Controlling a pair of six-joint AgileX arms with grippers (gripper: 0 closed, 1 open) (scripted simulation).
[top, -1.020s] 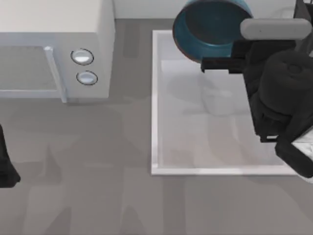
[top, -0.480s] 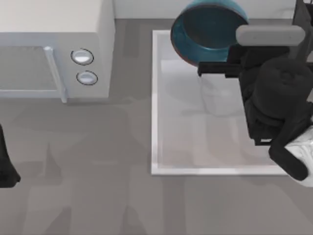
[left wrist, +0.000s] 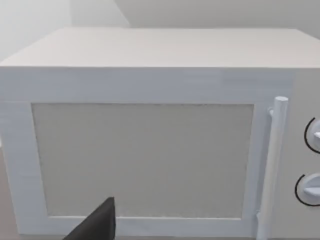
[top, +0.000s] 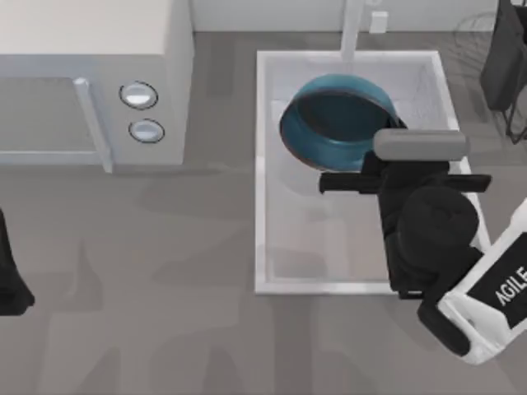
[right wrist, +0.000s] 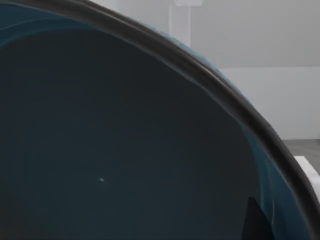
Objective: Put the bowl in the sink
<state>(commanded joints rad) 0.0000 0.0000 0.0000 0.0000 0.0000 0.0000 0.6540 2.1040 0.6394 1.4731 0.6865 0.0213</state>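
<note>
The bowl is held tilted over the far half of the sink, near the faucet post. It is grasped at its near rim by the right hand. The left arm is parked at the surface's left edge, facing the microwave; whether its hand is clenched cannot be told.

A white microwave stands on the grey desk at the far left, seen from above. Its door carries a pale, frosted window and a slim upright white handle along the door's edge. Beside the handle, two round knobs sit one above the other on the control panel. At the far right edge of the desk stands a dark object with thin wire-like parts; what it is cannot be told.
</note>
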